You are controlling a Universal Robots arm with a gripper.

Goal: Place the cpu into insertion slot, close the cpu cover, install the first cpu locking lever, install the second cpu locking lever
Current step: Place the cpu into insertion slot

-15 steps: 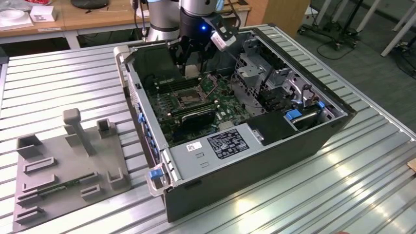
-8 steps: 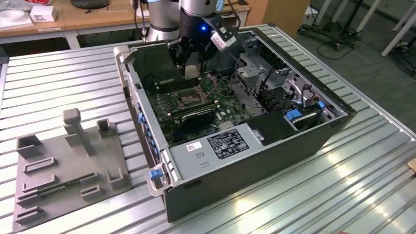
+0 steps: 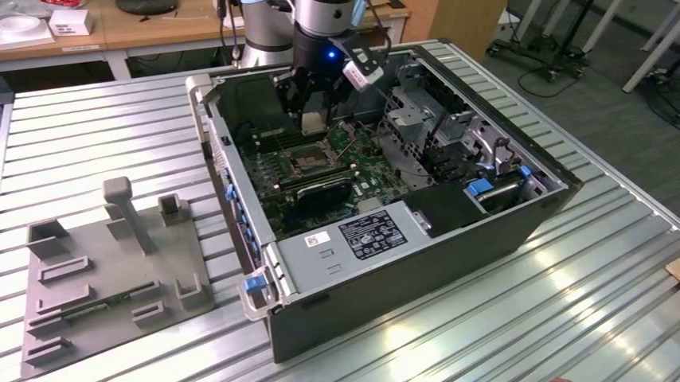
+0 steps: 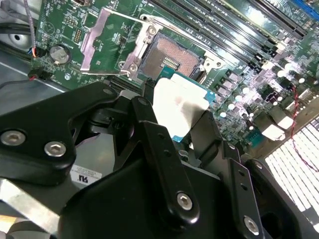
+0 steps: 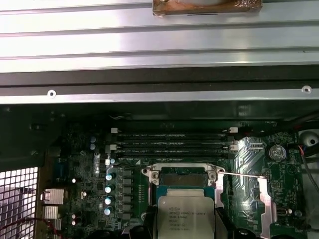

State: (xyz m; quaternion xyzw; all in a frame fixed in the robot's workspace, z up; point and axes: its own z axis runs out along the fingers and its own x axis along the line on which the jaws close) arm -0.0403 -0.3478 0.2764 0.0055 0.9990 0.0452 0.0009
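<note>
Gripper (image 4: pixel 175 119): black fingers (image 4: pixel 147 119) part closed, clamped on two opposite edges of the cpu (image 4: pixel 174 99). The gap between them is the chip's width and no more.

Hidden or cut off:
- Second wrist view: the gripper's body and linkages cover the cpu's near part.
- First wrist view: the picture's edge cuts the cpu (image 5: pixel 185 216) and the gripper (image 5: pixel 185 230).
- Both wrist views: the chip overlaps the near rim of the insertion slot (image 4: pixel 172 56), so that rim cannot be checked.
- Exterior view: the gripper (image 3: pixel 311 119) is down inside the open computer case (image 3: pixel 425 263). The cpu (image 3: pixel 311 122) shows as a small pale patch, tilt not readable.

Cpu: flat square with a pale silvery top and a thin green-teal border at the corner. It is held above the motherboard (image 4: pixel 234 107) just short of the slot and is not seated.

Insertion slot (image 5: pixel 184 178): open, with a dark centre and silvery rim.

Cpu cover (image 4: pixel 99 42): swung back, lying beside the slot over the green board. It also shows in the first wrist view (image 5: pixel 259 199), with a thin locking lever (image 5: pixel 244 175) reaching across it.

Long black memory slots (image 5: pixel 172 142) run past the socket's far side.

The case lies on a slatted metal table (image 3: pixel 95 135). A grey fixture tray (image 3: pixel 107 270) sits well apart, toward the exterior view's left.
</note>
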